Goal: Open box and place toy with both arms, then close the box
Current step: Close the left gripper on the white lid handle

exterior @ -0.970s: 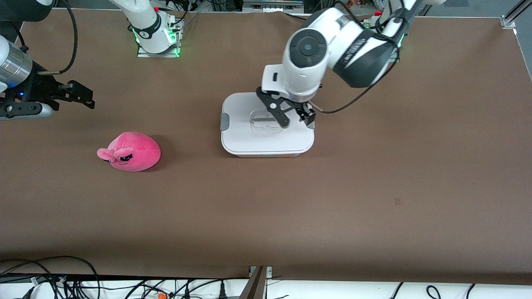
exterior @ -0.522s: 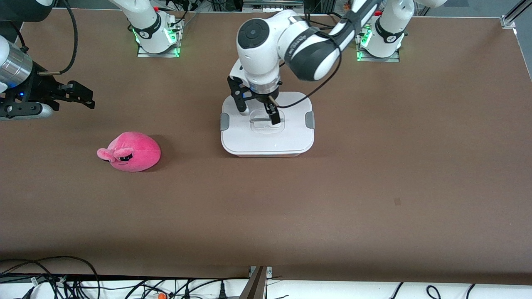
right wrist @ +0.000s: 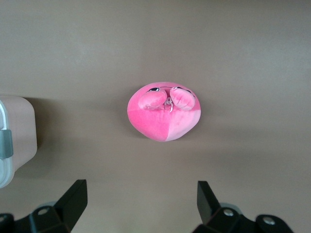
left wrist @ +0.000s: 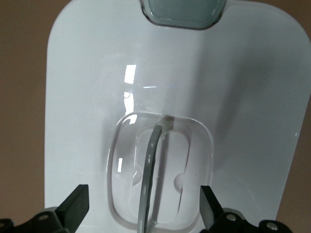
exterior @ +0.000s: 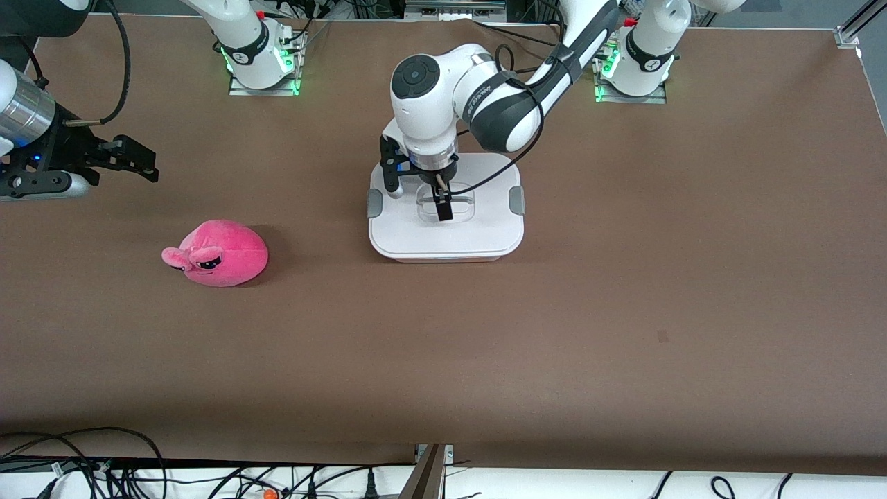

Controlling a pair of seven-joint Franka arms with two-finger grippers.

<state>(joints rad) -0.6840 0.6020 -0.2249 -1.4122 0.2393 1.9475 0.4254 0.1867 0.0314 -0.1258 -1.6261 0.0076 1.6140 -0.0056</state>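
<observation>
Now I have the left gripper [exterior: 418,193] over the box [exterior: 445,235] lid handle [left wrist: 150,179], jaws wide, gripping nothing. The right gripper [exterior: 142,161] waits near the toy [exterior: 220,254], jaws wide and empty

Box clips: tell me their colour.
Grey. The clips sit on the white lid of the box; one shows best in the left wrist view.

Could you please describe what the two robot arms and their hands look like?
Both arms are glossy white with black joint bands, on green-lit bases. The left hand has black fingers and a black cable looping beside its wrist. The right hand is black, on a silver cuff.
</observation>
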